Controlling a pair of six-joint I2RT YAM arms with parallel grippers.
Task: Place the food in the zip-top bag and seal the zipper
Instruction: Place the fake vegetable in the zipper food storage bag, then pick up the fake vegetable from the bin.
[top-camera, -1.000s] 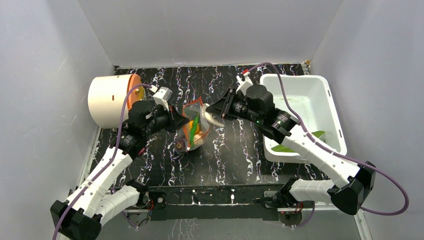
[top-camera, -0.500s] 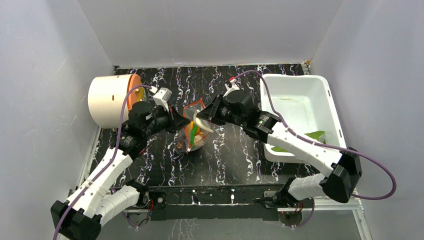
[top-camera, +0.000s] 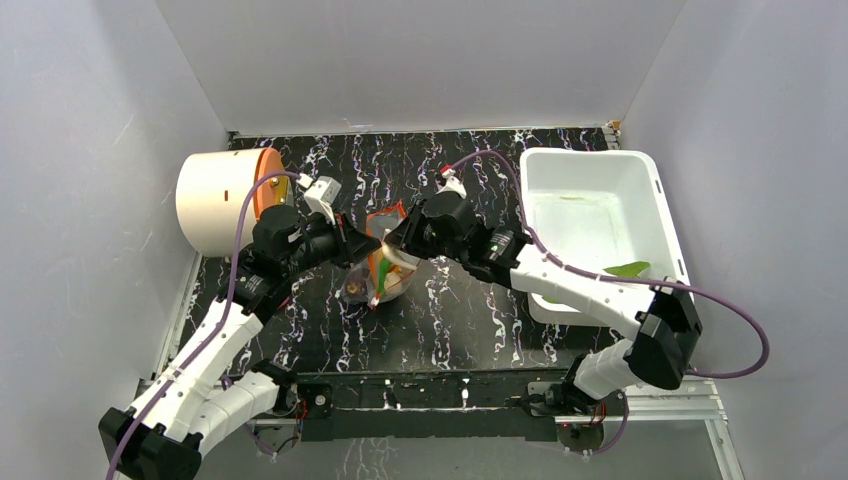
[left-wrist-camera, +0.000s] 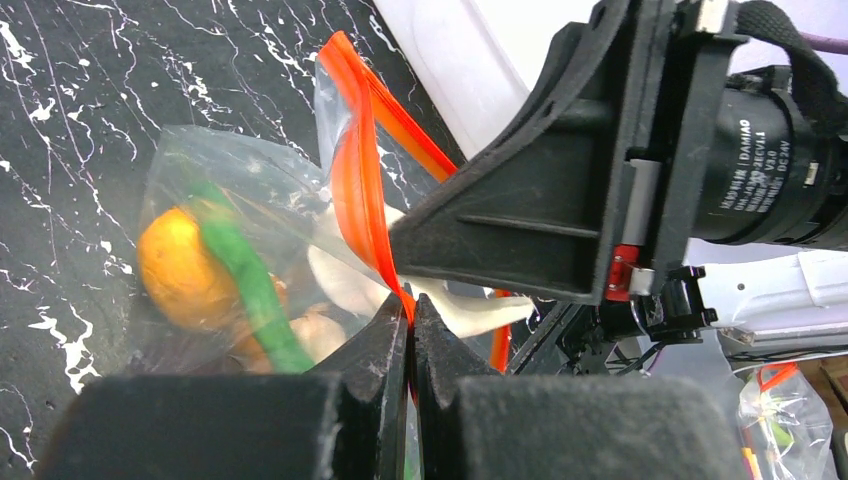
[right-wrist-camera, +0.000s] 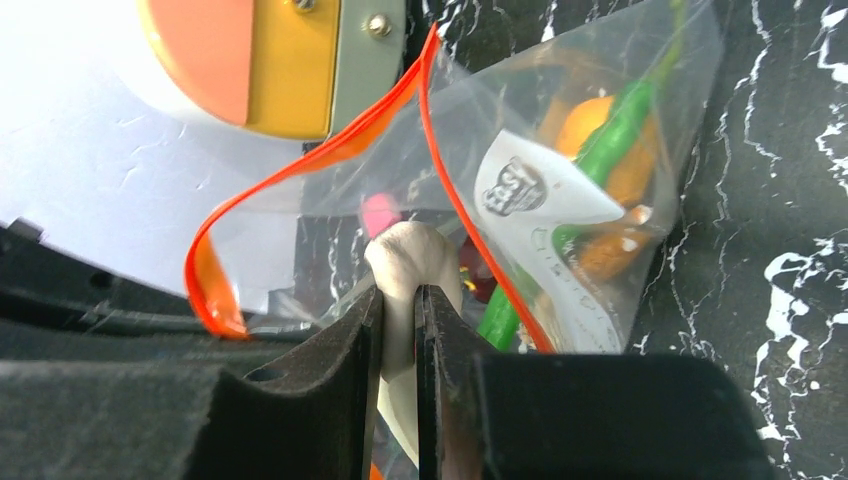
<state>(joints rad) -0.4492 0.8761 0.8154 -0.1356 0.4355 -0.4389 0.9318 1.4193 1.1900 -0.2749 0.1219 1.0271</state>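
The left fingers (left-wrist-camera: 409, 318) are pressed almost together, pinching the orange-red zipper (left-wrist-camera: 355, 170) at the mouth of the clear zip-top bag (left-wrist-camera: 190, 160) and holding that edge up off the desk (top-camera: 450, 320). The right fingers (right-wrist-camera: 400, 302) are nearly closed on a whitish garlic-like piece (right-wrist-camera: 412, 258), which sits right at the bag's mouth, between the two loops of the zipper strip. Inside the bag lie an orange round fruit (left-wrist-camera: 175, 265) and a slim green pepper (left-wrist-camera: 250, 285), the pepper across the fruit; a pinkish spot on the desk beyond the bag is too blurred to name. The bag's white label (right-wrist-camera: 535, 190) bears a dark logo, its letters too small to read with certainty. The right arm's black motor housing, just beyond the bag's mouth, reads "DAMIAO" (left-wrist-camera: 745, 165). To the left of the bag lies a cream cylinder (top-camera: 215, 200) with an orange end, on its side. To the right of the bag stands a white plastic bin (top-camera: 600, 180) with a green piece (top-camera: 627, 268) inside.
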